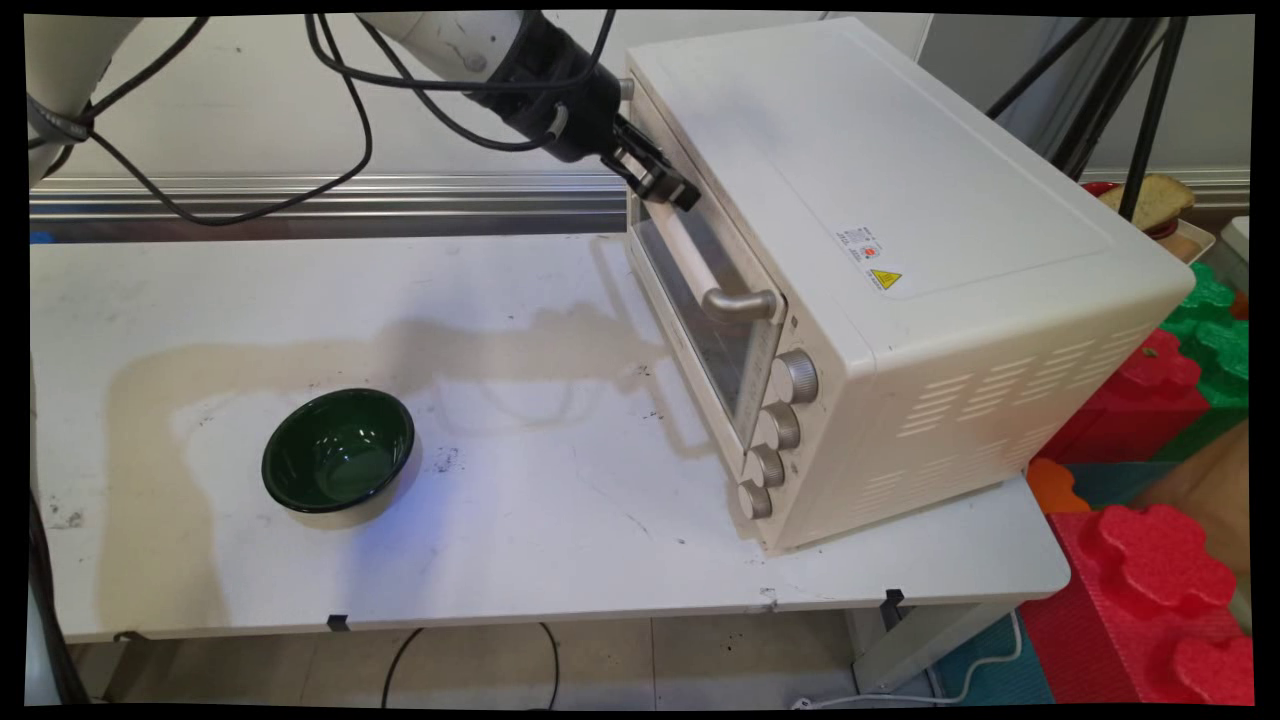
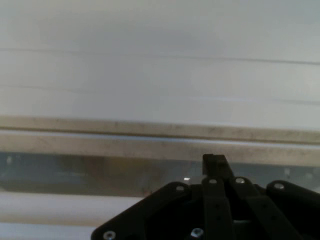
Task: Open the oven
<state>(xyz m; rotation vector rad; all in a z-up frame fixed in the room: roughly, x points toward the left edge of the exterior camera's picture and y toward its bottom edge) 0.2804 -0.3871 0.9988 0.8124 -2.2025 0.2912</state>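
A cream toaster oven (image 1: 900, 200) stands on the right half of the white table (image 1: 560, 540), its glass door (image 1: 700, 310) closed and facing left. A pale bar handle (image 1: 715, 280) runs across the door's upper part. My black gripper (image 1: 678, 192) is shut with nothing in it. Its tips rest at the door's upper edge, by the middle of the handle. In the hand view the gripper (image 2: 214, 161) points at the top strip of the door glass (image 2: 90, 172), with the oven's pale front (image 2: 160, 75) filling the picture above.
A dark green bowl (image 1: 338, 450) sits empty on the table's near left. Several round knobs (image 1: 778, 430) line the oven's near front corner. Black cables (image 1: 350, 120) hang from the arm. Red and green foam blocks (image 1: 1150, 560) lie on the floor at the right.
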